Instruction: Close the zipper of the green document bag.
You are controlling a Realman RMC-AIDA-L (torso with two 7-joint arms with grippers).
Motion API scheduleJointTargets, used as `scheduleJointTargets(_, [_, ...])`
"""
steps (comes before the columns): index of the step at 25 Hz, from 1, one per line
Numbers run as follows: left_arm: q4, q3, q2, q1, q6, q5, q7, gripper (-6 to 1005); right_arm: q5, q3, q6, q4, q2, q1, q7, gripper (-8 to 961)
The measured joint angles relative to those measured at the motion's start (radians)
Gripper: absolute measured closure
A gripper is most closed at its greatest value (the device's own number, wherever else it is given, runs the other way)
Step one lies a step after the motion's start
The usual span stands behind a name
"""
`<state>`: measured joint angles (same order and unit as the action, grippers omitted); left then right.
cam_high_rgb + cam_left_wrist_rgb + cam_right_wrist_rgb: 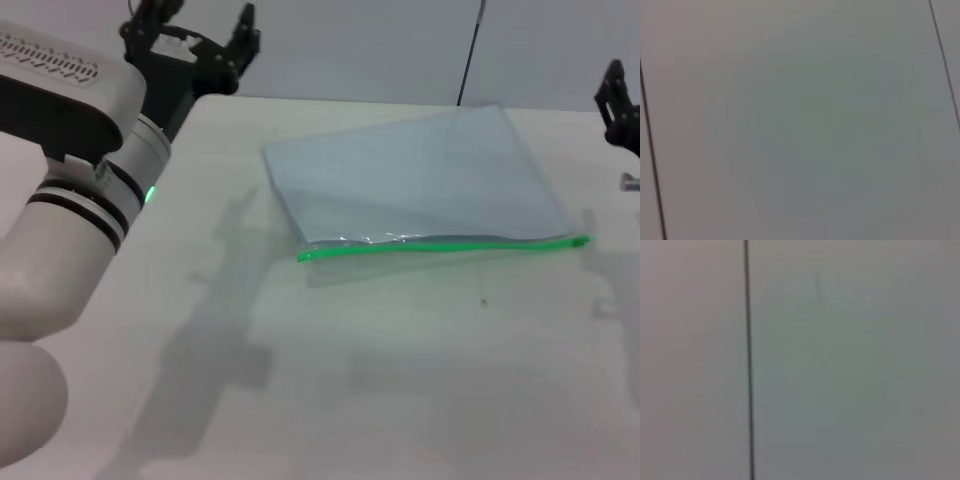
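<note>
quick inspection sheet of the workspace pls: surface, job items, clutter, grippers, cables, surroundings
Surface: white table, shadows only on the bare part.
Job's things: green document bag lies flat; its zipper runs along the near edge, closed along its length. Slider not made out.
Clutter: nothing seen.
Grippers: left gripper raised at the far left, fingers spread, holding nothing. Right gripper at the right edge, mostly cut off.
Cables: none seen.
Surroundings: plain grey wall; wrist views show only blank panels.
</note>
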<state>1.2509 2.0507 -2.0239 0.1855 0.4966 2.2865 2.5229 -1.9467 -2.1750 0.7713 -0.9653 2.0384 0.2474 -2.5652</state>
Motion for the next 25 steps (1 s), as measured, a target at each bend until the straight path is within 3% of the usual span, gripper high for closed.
scheduleJointTargets(4, [0.025, -0.008, 0.001, 0.006, -0.092, -0.054, -0.003, 312, 0.039, -0.025, 0.026, 0.034, 0.000, 0.017, -0.002, 254])
scheduleJointTargets(11, [-0.097, 0.013, 0.000, 0.029, -0.022, -0.049, -0.011, 231, 0.080, -0.092, 0.074, 0.107, 0.002, 0.053, -0.004, 254])
scheduleJointTargets(19, [-0.173, 0.111, -0.005, 0.023, 0.154, -0.047, -0.098, 241, 0.166, -0.243, 0.207, 0.138, 0.002, 0.060, 0.005, 254])
scheduleJointTargets(25, [-0.168, 0.147, -0.008, 0.009, 0.208, -0.075, -0.149, 241, 0.171, -0.259, 0.219, 0.137, 0.002, 0.059, 0.008, 254])
